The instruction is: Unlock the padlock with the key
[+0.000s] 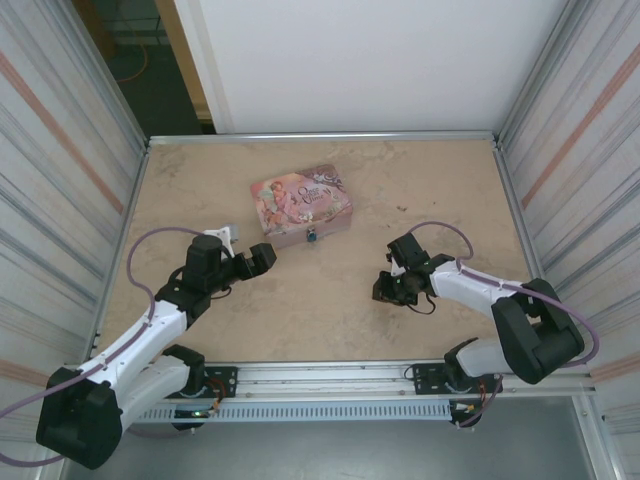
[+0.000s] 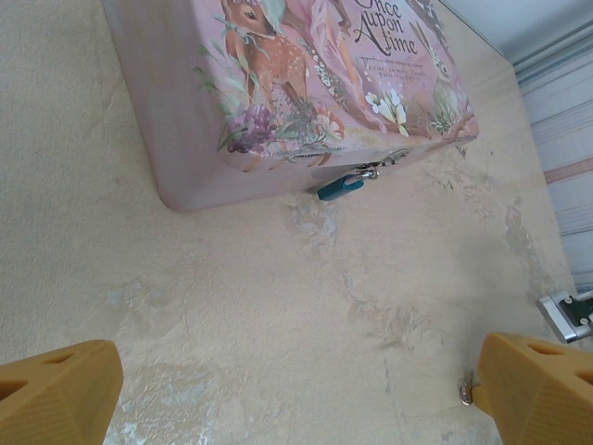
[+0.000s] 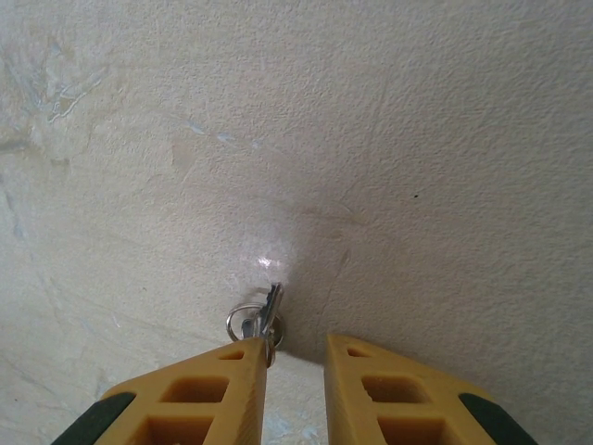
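Note:
The tiny blue padlock (image 2: 339, 186) hangs by its silvery shackle from the clasp on the front of the pink illustrated tin (image 2: 306, 74), and it appears as a small blue dot (image 1: 312, 236) in the top view. My left gripper (image 2: 296, 389) is wide open just short of the tin's front, with bare table between its fingers. The key (image 3: 264, 315) with its ring stands on edge on the table, leaning against the tip of the left finger (image 3: 236, 371) of my right gripper (image 3: 295, 348). That gripper is low over the table, open by a narrow gap.
The pink tin (image 1: 300, 203) lies at the table's middle back. Striped walls close in the left and right sides (image 1: 60, 200). A metal rail (image 1: 330, 375) runs along the near edge by the arm bases.

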`<action>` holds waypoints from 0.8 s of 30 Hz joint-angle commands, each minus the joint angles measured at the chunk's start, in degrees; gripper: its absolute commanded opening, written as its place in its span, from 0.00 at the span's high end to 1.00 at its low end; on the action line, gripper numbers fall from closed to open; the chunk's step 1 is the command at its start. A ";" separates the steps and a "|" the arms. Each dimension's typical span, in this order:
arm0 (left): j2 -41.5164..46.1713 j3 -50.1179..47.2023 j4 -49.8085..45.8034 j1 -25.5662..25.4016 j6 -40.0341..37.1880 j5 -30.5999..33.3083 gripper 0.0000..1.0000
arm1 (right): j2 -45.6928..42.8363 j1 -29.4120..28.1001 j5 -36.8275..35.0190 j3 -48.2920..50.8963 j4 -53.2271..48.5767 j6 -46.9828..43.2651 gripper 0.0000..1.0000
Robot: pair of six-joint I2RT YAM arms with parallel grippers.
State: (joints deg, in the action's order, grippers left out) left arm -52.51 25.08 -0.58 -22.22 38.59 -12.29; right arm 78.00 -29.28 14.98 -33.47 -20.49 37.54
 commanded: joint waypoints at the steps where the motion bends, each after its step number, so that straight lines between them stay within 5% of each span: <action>1: 0.54 1.45 -0.24 -0.20 -1.29 1.03 0.01 | 0.70 -0.46 0.40 -1.24 0.71 1.55 0.77; 24: 1.78 0.56 -1.05 -0.20 -1.23 1.79 0.01 | 3.82 -2.71 -1.59 -2.85 0.94 3.54 0.81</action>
State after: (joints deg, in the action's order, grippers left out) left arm -51.81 25.08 -1.19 -22.22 38.59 -11.86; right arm 80.05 -30.92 14.35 -34.85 -19.73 39.05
